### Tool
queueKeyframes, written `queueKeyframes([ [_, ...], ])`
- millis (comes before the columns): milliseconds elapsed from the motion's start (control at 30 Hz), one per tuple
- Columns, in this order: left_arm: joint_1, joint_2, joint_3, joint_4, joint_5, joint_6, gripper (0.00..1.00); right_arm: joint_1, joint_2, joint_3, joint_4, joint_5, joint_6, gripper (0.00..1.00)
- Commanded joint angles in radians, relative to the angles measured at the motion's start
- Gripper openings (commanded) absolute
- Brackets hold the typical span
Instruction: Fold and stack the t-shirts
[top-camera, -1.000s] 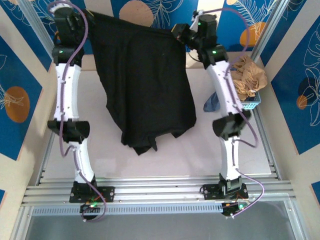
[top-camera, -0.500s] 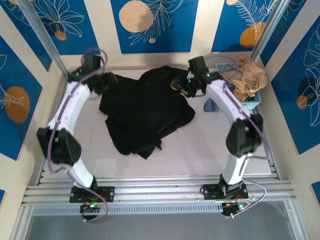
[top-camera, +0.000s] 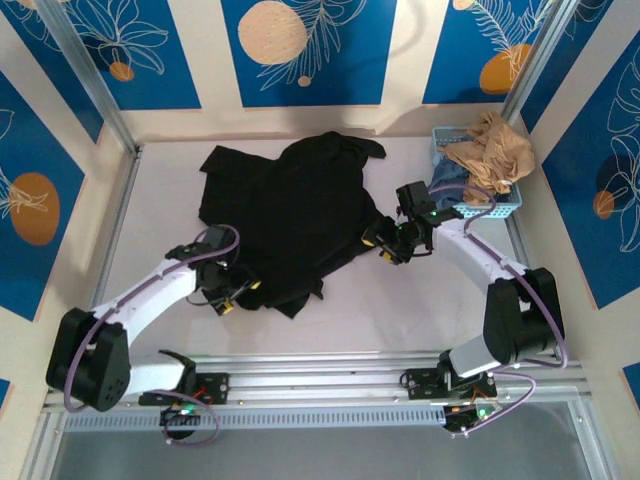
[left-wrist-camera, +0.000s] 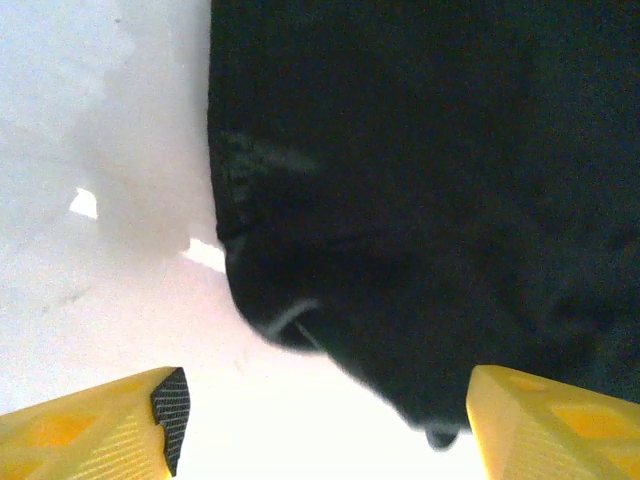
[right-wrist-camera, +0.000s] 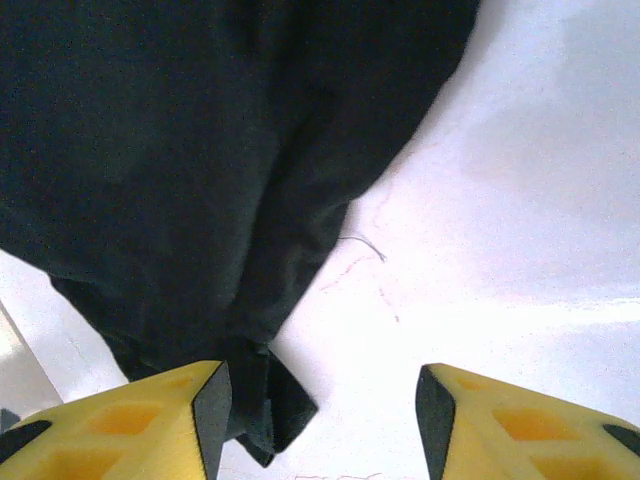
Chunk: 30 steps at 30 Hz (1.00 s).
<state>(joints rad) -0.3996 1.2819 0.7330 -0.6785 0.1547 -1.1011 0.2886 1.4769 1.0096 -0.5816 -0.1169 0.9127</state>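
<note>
On the counter (top-camera: 400, 300), seen from above, the black t-shirt (top-camera: 290, 210) lies in a loose, rumpled spread from the middle toward the far wall. A second ago it hung stretched in the air between both arms. It has since been laid down and let go, and the arms have drawn back to its near edge. The left fingers (top-camera: 228, 303) sit at its near left corner and the right fingers (top-camera: 383, 254) at its right side. A blue basket (top-camera: 505, 207) of tan cloth (top-camera: 490, 150) stands at the far right. I'd say the shirt is down for folding but still needs smoothing. From the left wrist, the yellow fingers (left-wrist-camera: 110, 430) are spread wide apart with a thick, rolled hem of the shirt (left-wrist-camera: 420, 200) just ahead, gripping nothing. From the right wrist, the fingers (right-wrist-camera: 130, 420) are likewise released. A bunched fold of plain black cloth (right-wrist-camera: 200, 150) runs down beside the left one.
</note>
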Motion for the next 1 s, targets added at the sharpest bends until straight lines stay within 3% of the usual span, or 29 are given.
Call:
queueKeyframes([
  [0,-0.005,0.072,-0.023,0.169,-0.062,-0.032,0.67,-0.017,0.045,-0.010,0.047,-0.059,-0.013,0.55],
  [67,-0.006,0.129,-0.011,0.208,-0.085,-0.005,0.50,-0.016,0.088,-0.004,0.058,-0.045,-0.028,0.55],
  [167,-0.006,0.163,0.042,0.162,-0.152,0.046,0.16,-0.021,0.164,0.029,0.069,-0.020,-0.029,0.51],
  [233,-0.006,0.144,0.080,0.112,-0.187,0.072,0.07,-0.019,0.218,0.066,0.065,0.004,-0.032,0.47],
  [333,-0.005,0.094,0.137,0.033,-0.216,0.101,0.01,-0.018,0.299,0.134,0.035,0.040,-0.031,0.40],
  [467,-0.004,0.030,0.216,-0.075,-0.262,0.131,0.00,-0.015,0.401,0.241,-0.044,0.087,-0.046,0.25],
  [567,0.010,0.025,0.249,-0.094,-0.287,0.167,0.00,-0.014,0.444,0.293,-0.074,0.091,-0.055,0.20],
  [667,0.042,0.070,0.265,-0.098,-0.241,0.199,0.01,-0.005,0.448,0.317,-0.089,0.098,-0.064,0.19],
  [767,0.030,0.074,0.246,-0.081,-0.151,0.190,0.13,0.003,0.429,0.324,-0.110,0.120,-0.076,0.14],
  [867,-0.053,0.035,0.179,-0.012,-0.033,0.156,0.30,0.001,0.400,0.303,-0.113,0.131,-0.087,0.04],
  [933,-0.146,0.034,0.164,0.016,0.004,0.164,0.41,0.001,0.388,0.303,-0.130,0.125,-0.103,0.09],
  [967,-0.193,0.048,0.167,0.021,0.020,0.179,0.45,0.003,0.382,0.309,-0.145,0.122,-0.112,0.16],
])
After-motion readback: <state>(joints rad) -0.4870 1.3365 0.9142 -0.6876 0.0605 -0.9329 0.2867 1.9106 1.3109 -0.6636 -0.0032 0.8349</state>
